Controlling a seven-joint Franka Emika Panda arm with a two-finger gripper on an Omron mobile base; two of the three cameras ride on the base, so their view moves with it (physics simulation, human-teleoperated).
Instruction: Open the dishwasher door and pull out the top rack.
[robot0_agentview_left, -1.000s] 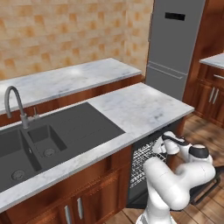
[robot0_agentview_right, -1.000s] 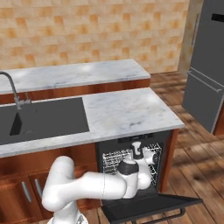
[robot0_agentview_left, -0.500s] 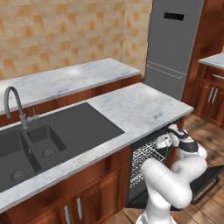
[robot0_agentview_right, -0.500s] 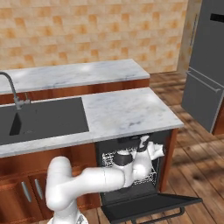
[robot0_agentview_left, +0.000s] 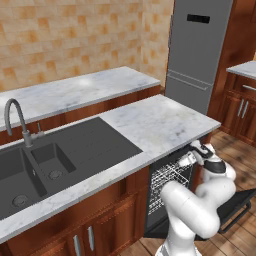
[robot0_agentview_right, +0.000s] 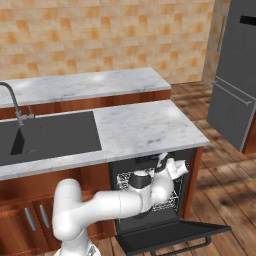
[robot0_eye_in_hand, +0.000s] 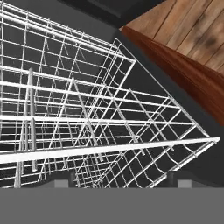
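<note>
The dishwasher door (robot0_agentview_left: 236, 202) (robot0_agentview_right: 171, 237) is a flat black panel, swung partly down, slanting above the wooden floor. The top rack (robot0_eye_in_hand: 87, 109) (robot0_agentview_left: 172, 176) (robot0_agentview_right: 127, 180) is a white wire-grid basket in the open black cavity under the marble counter. My gripper (robot0_agentview_left: 190, 157) (robot0_agentview_right: 164, 162) (robot0_eye_in_hand: 120, 183) is at the upper front of the opening, just in front of the counter edge, pointing into the cavity. In the hand view its grey fingertips (robot0_eye_in_hand: 61, 181) stand wide apart, with the rack's thick front wire crossing just above them. The gripper is open and grasps nothing.
The marble counter's edge is behind the hand. A dark sink (robot0_agentview_left: 45, 165) with a faucet (robot0_agentview_left: 17, 122) lies to the left. A tall grey fridge (robot0_agentview_left: 197, 55) (robot0_agentview_right: 237, 80) stands to the right. Brown cabinet doors (robot0_agentview_left: 80, 237) flank the dishwasher.
The jaws have gone from shut to open. The hand has shifted a little up and to the right along the front of the dishwasher opening.
</note>
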